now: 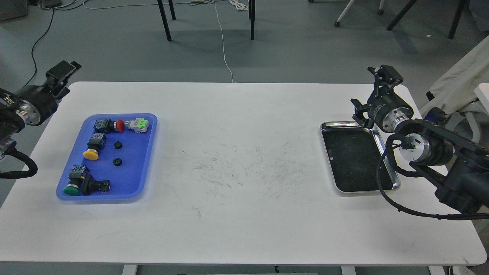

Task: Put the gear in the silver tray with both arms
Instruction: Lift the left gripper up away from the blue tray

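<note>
1. The silver tray lies flat on the white table at about 3 o'clock from the table's middle, near the right edge. Its dark scuffed floor holds nothing.
2. The right gripper hovers at 12 o'clock from the silver tray, just past its far rim. Its two fingers are spread wide apart, one pointing up and one out toward 9 o'clock, and nothing sits between them: it is released.
3. The left gripper hangs at the table's far left corner, at 11 o'clock from the blue tray and well apart from it. It is seen small and dark, so I cannot tell whether it is released or clenched; nothing shows in it.
4. The blue tray sits at 9 o'clock from the table's middle. Inside it lie a red button and a green-and-white part at the far end, a yellow button below them, two small black rings at 3 o'clock from the yellow button, and a green button at the near end.
</note>
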Robot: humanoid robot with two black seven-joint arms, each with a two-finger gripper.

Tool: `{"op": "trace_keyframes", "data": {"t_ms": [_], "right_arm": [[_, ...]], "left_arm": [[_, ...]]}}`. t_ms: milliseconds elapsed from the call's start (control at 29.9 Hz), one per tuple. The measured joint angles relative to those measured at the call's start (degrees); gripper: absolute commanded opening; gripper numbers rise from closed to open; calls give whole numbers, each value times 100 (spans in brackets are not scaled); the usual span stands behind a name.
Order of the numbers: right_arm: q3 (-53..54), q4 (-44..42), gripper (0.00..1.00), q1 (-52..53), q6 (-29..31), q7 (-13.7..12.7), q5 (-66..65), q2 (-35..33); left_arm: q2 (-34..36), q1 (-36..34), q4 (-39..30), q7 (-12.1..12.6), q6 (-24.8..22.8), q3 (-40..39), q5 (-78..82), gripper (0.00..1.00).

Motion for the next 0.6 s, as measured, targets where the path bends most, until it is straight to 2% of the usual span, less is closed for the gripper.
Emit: {"op": "trace_keyframes", "data": {"t_ms": [134, 301, 602], "right_arm": [[-1, 14, 99, 0, -7, 0, 0, -6], [-1, 21, 99, 0, -7, 0, 0, -20], [8, 30, 99, 8, -16, 0, 0, -29]], "left_arm": [[61, -66, -27, 0, 80, -216, -112, 99], [137, -164, -82, 0, 422, -664, -312, 99], [315, -179, -381, -2, 477, -972, -423, 99]]}}
